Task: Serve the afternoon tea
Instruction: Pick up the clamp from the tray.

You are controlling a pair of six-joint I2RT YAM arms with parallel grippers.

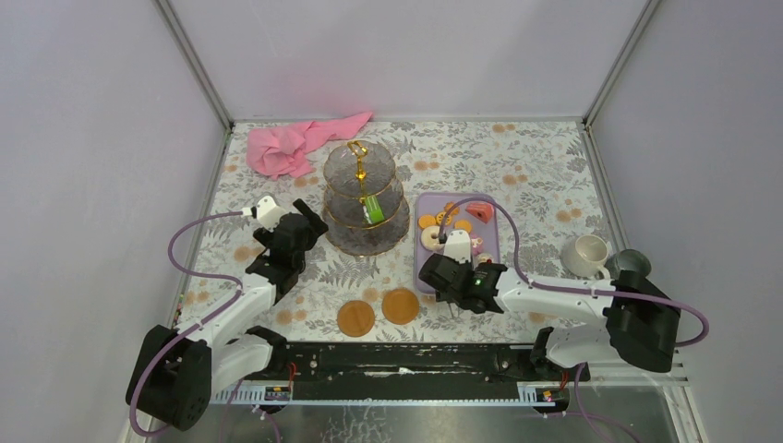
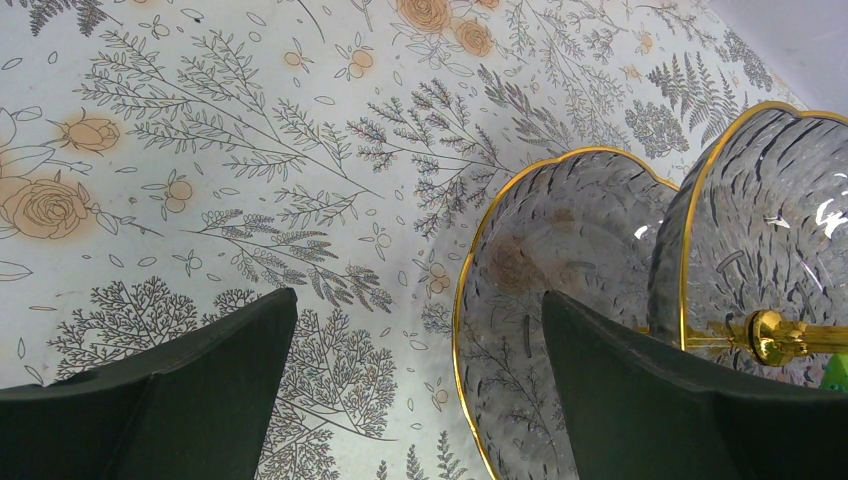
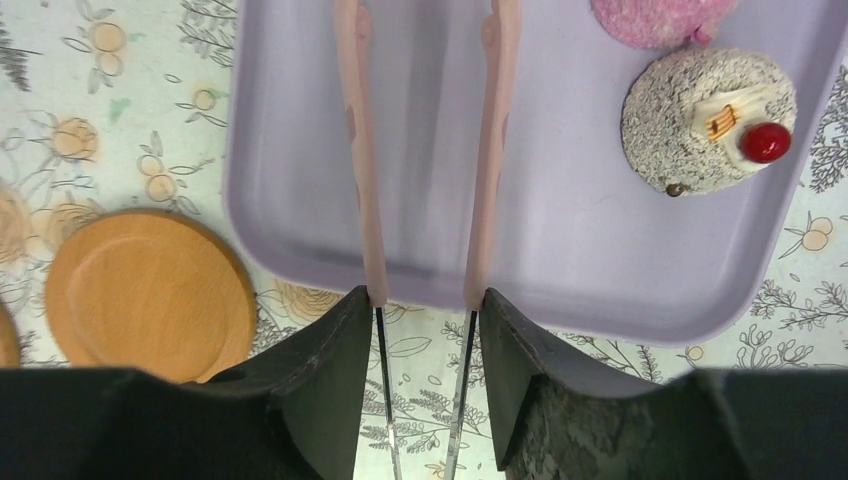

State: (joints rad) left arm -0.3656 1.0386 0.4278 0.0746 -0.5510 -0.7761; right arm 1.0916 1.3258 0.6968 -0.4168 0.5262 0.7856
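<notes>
Sitting mid-worktop (image 1: 517, 166), the three-tier stand (image 1: 365, 198) carries a green cake (image 1: 372, 210). Other pastries, cupcake (image 3: 708, 120) included, lie on the lilac tray (image 3: 560, 260). Over it the right pincer (image 3: 427, 305) pinches the pink tongs (image 3: 362, 150) – likely to lift pastries without crushing. The left pincer (image 2: 420, 310) is spread wide beside the bottom tier – probably to steady it.

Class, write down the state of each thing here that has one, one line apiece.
Left pincer: open, empty, beside the stand.
Right pincer: shut on the tongs.
Tongs: gripped, arms apart, over the tray.
Stand: upright, holding a green cake.
Pink cloth: crumpled.
Cream mug: upright.
</notes>
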